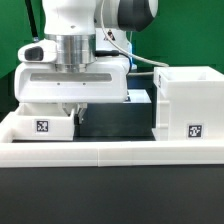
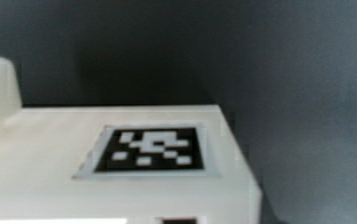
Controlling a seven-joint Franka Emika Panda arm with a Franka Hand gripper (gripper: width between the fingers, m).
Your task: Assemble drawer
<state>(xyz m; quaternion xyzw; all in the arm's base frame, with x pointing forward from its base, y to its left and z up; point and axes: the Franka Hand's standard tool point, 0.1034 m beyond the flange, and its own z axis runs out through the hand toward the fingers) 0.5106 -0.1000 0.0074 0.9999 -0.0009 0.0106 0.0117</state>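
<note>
Drawer housing [image 1: 185, 95], a boxy, smooth white plastic shell, sits at 3 o'clock in the exterior view, with a tray [image 1: 45, 125] at 9 o'clock. Each bears a black-and-white square tag [image 1: 193, 130]. The gripper [image 1: 76, 111] jaws stand nearly closed.

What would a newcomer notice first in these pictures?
The big white arm fills the exterior view's middle, its gripper low near a small tagged tray on that view's left. The tall housing stands on the right. The wrist view shows a black-and-white tag close up.
</note>
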